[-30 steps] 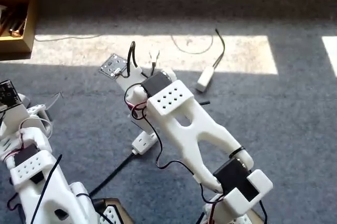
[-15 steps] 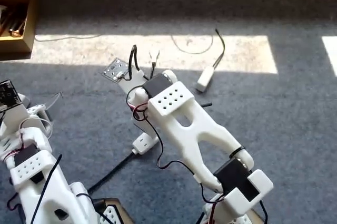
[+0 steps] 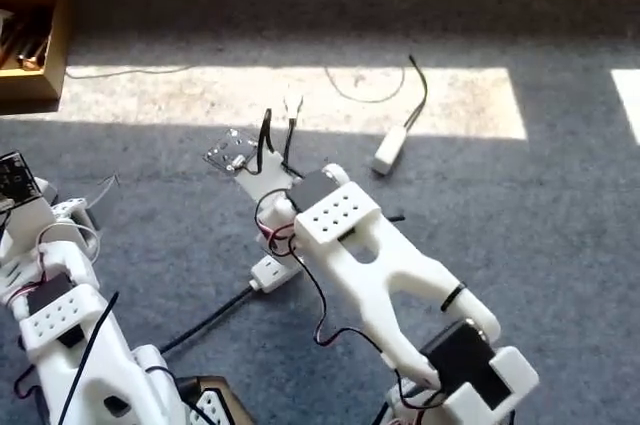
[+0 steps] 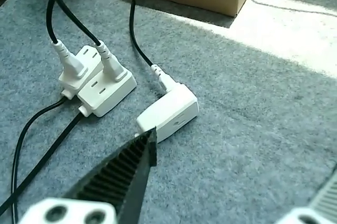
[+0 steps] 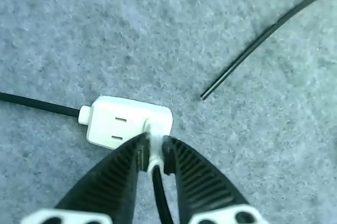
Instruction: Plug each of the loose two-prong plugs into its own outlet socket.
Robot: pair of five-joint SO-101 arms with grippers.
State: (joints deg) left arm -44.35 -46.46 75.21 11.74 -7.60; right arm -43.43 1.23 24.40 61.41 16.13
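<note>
Evidently, three plugs (image 4: 109, 61) are already seated in sockets (image 4: 105, 89), as shown by the left wrist view, where the left gripper (image 4: 239, 166) is held wide open and empty. Mid-carpet (image 3: 560, 195), the close-up right wrist view shows a fourth plug (image 5: 154, 155) pinched tight by the right gripper (image 5: 152, 144), touching the outlet socket (image 5: 129, 121). Full seating cannot be told.

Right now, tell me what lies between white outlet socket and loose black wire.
Bare grey carpet between white outlet socket and black wire; right wrist view.
</note>
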